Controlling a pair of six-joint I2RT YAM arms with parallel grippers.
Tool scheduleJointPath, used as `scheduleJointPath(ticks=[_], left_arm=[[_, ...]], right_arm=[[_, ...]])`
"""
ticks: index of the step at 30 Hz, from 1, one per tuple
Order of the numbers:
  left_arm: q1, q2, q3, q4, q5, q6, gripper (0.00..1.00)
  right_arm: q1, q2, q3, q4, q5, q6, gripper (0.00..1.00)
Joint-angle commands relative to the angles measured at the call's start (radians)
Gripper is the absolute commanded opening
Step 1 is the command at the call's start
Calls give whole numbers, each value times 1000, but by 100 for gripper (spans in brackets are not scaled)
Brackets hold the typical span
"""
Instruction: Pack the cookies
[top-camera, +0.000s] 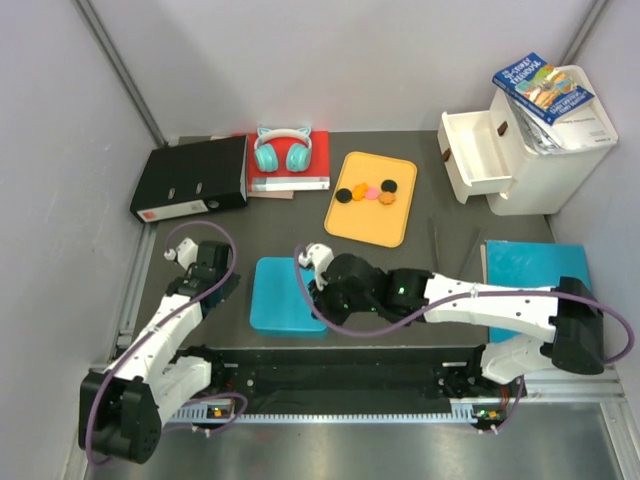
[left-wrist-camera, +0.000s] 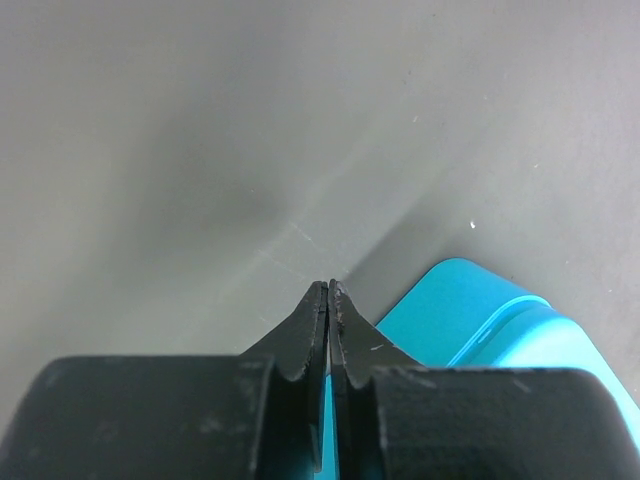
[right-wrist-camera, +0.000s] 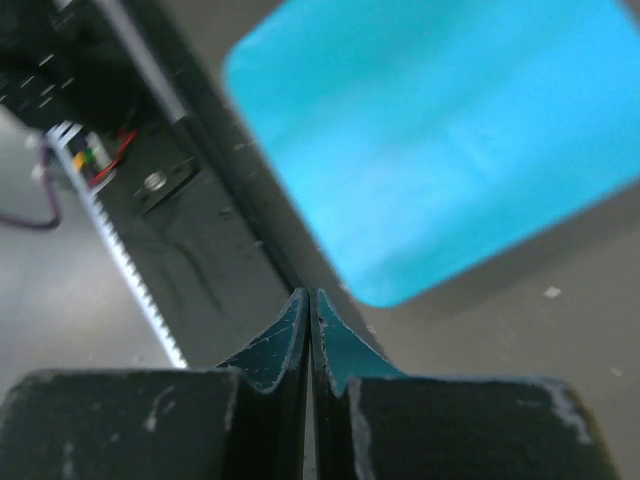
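Observation:
The cookies (top-camera: 368, 193), small flat discs in orange, black and pink, lie in a row on a yellow tray (top-camera: 371, 222) at the back middle. A cyan box (top-camera: 287, 296) sits on the table between the arms; it also shows in the left wrist view (left-wrist-camera: 480, 315) and in the right wrist view (right-wrist-camera: 440, 130). My left gripper (top-camera: 226, 290) is shut and empty, just left of the box (left-wrist-camera: 329, 285). My right gripper (top-camera: 318, 297) is shut and empty above the box's near right corner (right-wrist-camera: 308, 292).
A black binder (top-camera: 192, 176) lies at the back left. Teal headphones (top-camera: 281, 148) rest on a red book (top-camera: 318, 160). A white drawer unit (top-camera: 525, 140) with an open drawer and a book on top stands back right. A cyan folder (top-camera: 535, 272) lies at right.

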Motion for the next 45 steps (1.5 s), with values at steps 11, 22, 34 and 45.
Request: scheduleJointPath(ticks=[11,22,34,45], left_arm=[[12,4,63,-7,-5,1,37],[13,-16,28,5,5,-8,42],[12,-20,8,10,9,-2,43],[13,-16,-7,22,9,-8,43]], right_arm=[[163,229,134,11,17,-176,0],[222,310,202,-4,97,-209,0],[275,393,272,-6,108,-258,0],[275,445,268,37,200,-262,0]])
